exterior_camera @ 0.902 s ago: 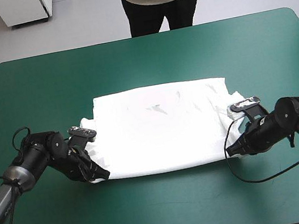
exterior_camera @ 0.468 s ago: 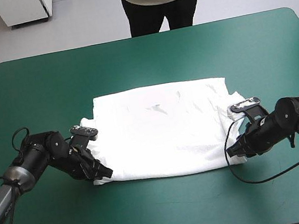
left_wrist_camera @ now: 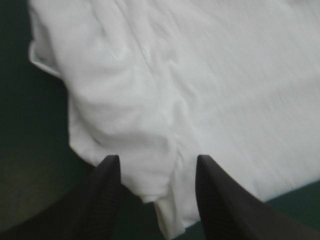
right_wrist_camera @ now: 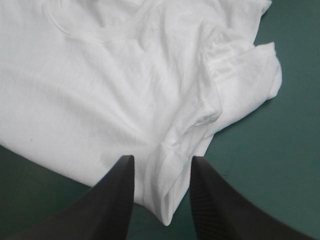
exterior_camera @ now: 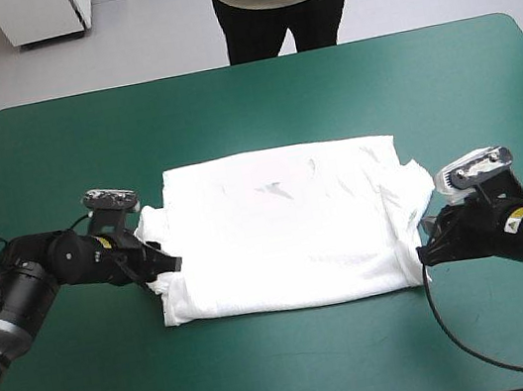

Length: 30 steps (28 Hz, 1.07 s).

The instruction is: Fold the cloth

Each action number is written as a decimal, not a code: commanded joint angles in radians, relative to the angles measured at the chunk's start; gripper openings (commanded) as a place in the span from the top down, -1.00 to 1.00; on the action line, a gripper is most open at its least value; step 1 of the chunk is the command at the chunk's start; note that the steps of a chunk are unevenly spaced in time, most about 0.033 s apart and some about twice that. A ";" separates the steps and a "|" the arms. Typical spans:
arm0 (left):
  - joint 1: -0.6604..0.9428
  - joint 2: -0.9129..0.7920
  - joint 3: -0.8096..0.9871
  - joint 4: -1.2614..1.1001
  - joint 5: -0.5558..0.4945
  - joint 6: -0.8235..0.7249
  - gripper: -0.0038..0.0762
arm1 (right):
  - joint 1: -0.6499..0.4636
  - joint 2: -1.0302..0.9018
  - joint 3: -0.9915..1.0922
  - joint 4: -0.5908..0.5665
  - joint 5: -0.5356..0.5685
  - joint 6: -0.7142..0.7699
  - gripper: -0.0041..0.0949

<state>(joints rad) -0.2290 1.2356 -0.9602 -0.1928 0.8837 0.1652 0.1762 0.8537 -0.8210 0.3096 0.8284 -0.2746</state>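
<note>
The white T-shirt (exterior_camera: 287, 226) lies flat on the teal-green table as a wide folded rectangle, with a short sleeve bunched out at each end. My left gripper (exterior_camera: 165, 269) is raised at the shirt's left end, by the sleeve. In the left wrist view this gripper (left_wrist_camera: 156, 167) is open, with a rumpled fold of the T-shirt (left_wrist_camera: 150, 110) lying loose below the black fingers (left_wrist_camera: 107, 172). My right gripper (exterior_camera: 428, 254) is at the near right corner. It is also open (right_wrist_camera: 161, 167), its fingers (right_wrist_camera: 199, 170) well above the T-shirt's (right_wrist_camera: 125, 90) corner and folded sleeve.
The teal-green table (exterior_camera: 245, 98) stretches well beyond the shirt on every side, its near edge below both arms.
Both grippers left the shirt's near corners and drew upward with raised wrists: the left toward the left sleeve, the right farther right. The shirt's near edge has settled flat.
</note>
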 commanded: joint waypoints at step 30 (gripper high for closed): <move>0.329 0.398 -0.115 -0.442 -0.276 0.285 0.03 | -0.009 -0.033 -0.052 -0.027 -0.037 0.061 0.21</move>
<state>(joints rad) 0.1044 1.6747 -1.0462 -0.6031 0.6380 0.4376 0.1743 0.8187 -0.8382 0.2668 0.8422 -0.2135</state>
